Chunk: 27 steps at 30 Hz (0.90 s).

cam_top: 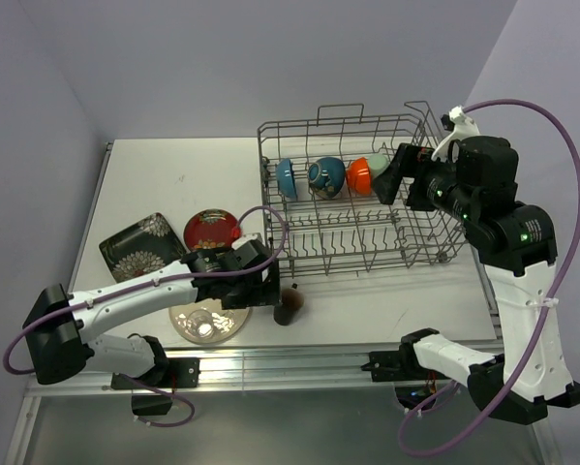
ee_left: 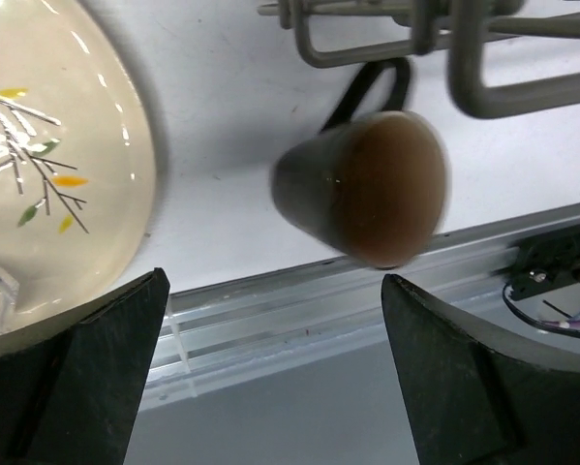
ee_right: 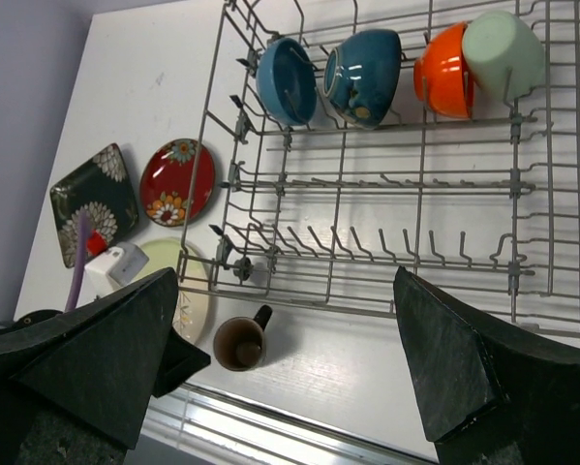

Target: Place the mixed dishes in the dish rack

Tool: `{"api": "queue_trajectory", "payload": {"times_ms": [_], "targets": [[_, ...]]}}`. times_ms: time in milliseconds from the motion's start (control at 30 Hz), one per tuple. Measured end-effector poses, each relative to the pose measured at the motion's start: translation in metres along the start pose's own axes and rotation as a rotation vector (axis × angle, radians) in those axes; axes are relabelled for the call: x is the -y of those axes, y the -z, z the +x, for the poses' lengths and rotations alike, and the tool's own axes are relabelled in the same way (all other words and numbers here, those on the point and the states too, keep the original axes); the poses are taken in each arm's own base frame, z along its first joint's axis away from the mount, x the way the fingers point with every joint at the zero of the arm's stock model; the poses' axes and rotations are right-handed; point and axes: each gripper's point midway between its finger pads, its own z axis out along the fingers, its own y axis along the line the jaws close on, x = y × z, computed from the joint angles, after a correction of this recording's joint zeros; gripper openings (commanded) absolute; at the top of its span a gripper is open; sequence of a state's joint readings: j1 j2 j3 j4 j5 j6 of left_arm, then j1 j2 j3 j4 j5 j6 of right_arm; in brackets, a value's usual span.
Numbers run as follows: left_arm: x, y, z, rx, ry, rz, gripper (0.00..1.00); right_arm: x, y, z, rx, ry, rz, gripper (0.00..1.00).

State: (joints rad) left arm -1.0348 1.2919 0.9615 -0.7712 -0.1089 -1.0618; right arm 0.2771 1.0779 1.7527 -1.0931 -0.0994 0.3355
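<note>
The dish rack (cam_top: 367, 242) holds a blue-inside bowl (cam_top: 286, 179), a dark teal bowl (cam_top: 325, 176), an orange bowl (cam_top: 360, 175) and a pale green cup (ee_right: 503, 53) in its far row. A small brown mug (cam_top: 288, 305) stands on the table just in front of the rack. My left gripper (cam_top: 268, 291) is open and empty, just left of the mug (ee_left: 367, 189). My right gripper (cam_top: 394, 179) is open and empty, high over the rack's right part. A clear glass (cam_top: 204, 325) stands on the cream round plate (cam_top: 233, 322).
A red saucer (cam_top: 212, 230) and a black square plate (cam_top: 139, 244) lie left of the rack. The table's front edge rail (cam_top: 299, 363) runs right in front of the mug. The rack's (ee_right: 386, 242) near rows of tines stand bare.
</note>
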Motion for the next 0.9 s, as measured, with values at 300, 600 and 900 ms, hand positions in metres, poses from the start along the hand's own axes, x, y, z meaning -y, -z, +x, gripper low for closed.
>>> {"api": "queue_trajectory", "payload": {"times_ms": [300,600,900], "targets": [[-0.004,0.014,-0.013,0.078,0.009,0.005,0.99,0.001,-0.005,0.008,-0.028,-0.006,-0.003,1.0],[-0.002,0.013,-0.051,0.137,0.055,-0.014,0.97,0.0,-0.005,0.014,-0.042,-0.015,-0.01,1.0],[-0.024,-0.012,-0.071,0.078,0.068,-0.081,0.96,-0.017,0.001,0.065,-0.177,-0.051,-0.138,0.98]]}}
